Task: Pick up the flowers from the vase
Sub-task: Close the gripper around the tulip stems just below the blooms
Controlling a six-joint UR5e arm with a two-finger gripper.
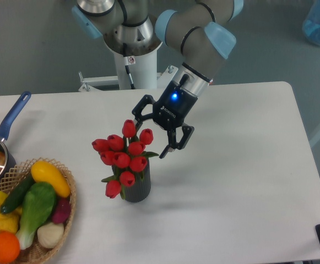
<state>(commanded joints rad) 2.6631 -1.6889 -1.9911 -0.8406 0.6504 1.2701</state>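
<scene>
Jaws (149, 136) (spread wide, gripping nothing) hover beside flowers (124, 157) in vase (137, 188).

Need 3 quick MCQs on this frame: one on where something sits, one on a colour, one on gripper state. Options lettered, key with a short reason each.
1. Where do the flowers sit?
A. In the wicker basket
B. In the vase
C. Flat on the table

2. What colour is the saucepan handle?
A. Blue
B. Red
C. Yellow

3. What state is the gripper in?
A. Shut on the flowers
B. Shut, holding nothing
C. Open, holding nothing

Key:
1. B: the stems drop into the dark ribbed vase, which stands upright on the table, right of the wicker basket of vegetables.
2. A: the handle slanting up from the pan at the left edge is blue.
3. C: the fingers are spread apart beside the upper right buds, with nothing clamped between them.
</scene>
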